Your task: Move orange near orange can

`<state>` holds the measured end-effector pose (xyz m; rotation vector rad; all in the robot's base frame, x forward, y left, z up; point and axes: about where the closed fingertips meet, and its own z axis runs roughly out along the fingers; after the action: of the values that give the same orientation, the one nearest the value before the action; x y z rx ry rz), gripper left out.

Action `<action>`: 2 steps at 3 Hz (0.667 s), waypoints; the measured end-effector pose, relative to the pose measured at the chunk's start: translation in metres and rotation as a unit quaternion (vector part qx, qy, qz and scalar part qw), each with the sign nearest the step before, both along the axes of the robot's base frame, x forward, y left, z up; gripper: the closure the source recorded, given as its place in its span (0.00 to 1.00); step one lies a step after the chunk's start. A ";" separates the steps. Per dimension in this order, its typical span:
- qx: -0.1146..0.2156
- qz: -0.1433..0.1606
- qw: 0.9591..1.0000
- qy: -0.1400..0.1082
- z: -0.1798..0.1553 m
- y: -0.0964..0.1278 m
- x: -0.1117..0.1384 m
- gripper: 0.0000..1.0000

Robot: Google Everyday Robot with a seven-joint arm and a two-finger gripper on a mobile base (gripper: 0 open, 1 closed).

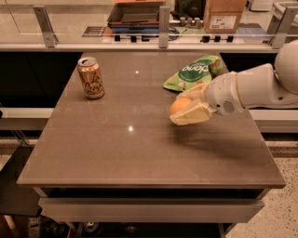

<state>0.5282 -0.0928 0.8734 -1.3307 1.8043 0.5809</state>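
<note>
The orange [179, 105] is a round orange fruit held between the cream fingers [192, 116] of my gripper [186, 108], a little above the brown table [139, 148], right of its middle. The gripper is shut on the orange, and the white arm reaches in from the right. The orange can [91, 77], orange-gold with a silver top and dark script, stands upright near the table's far left corner, well apart from the fruit.
A green snack bag [193, 72] lies on the table just behind the gripper. A glass railing with metal posts [163, 21] runs along the far edge, with a cardboard box [223, 14] beyond it.
</note>
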 end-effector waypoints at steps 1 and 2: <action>0.053 0.006 0.999 -0.001 0.023 0.031 0.011 1.00; 0.078 -0.002 0.997 0.004 0.034 0.058 0.022 1.00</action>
<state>0.5500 -0.0350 0.9072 -1.2199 1.7302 0.7103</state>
